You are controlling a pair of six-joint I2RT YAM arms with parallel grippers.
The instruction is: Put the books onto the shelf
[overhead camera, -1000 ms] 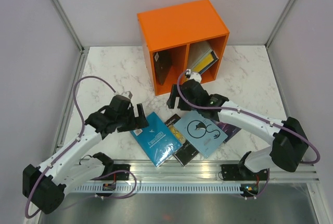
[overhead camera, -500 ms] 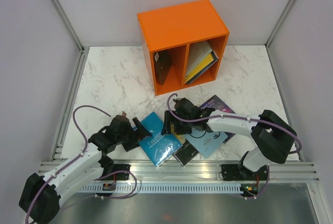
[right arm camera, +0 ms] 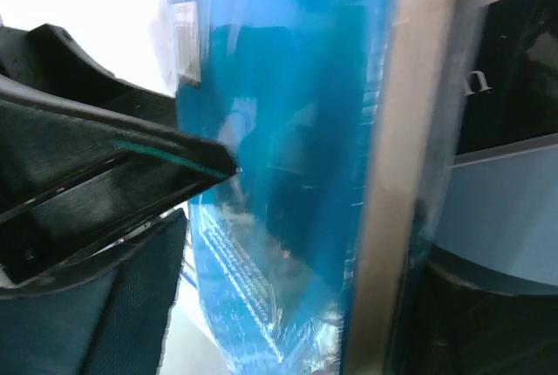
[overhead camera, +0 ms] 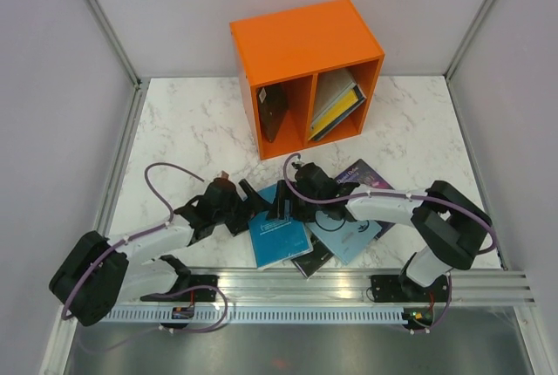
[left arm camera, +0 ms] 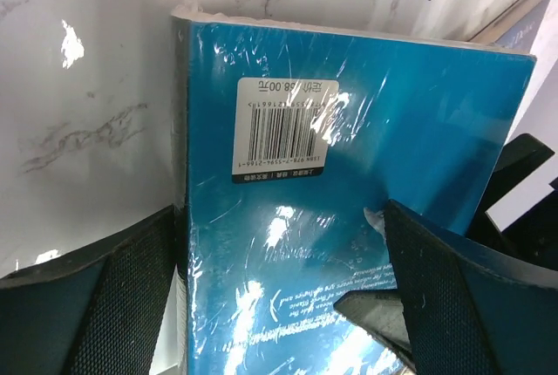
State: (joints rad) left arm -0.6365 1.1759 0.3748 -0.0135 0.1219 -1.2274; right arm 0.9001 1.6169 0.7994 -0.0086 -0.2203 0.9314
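Touching book [left arm camera: 366,157], left end effector [left arm camera: 281,257] wide

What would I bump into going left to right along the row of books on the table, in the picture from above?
left gripper → teal book → black book → light blue book

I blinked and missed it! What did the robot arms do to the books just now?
The right gripper pulled back from the shelf to the teal book. The left gripper swung over to it too, and the book slid a little right. The dark book in the shelf's left compartment stayed put.
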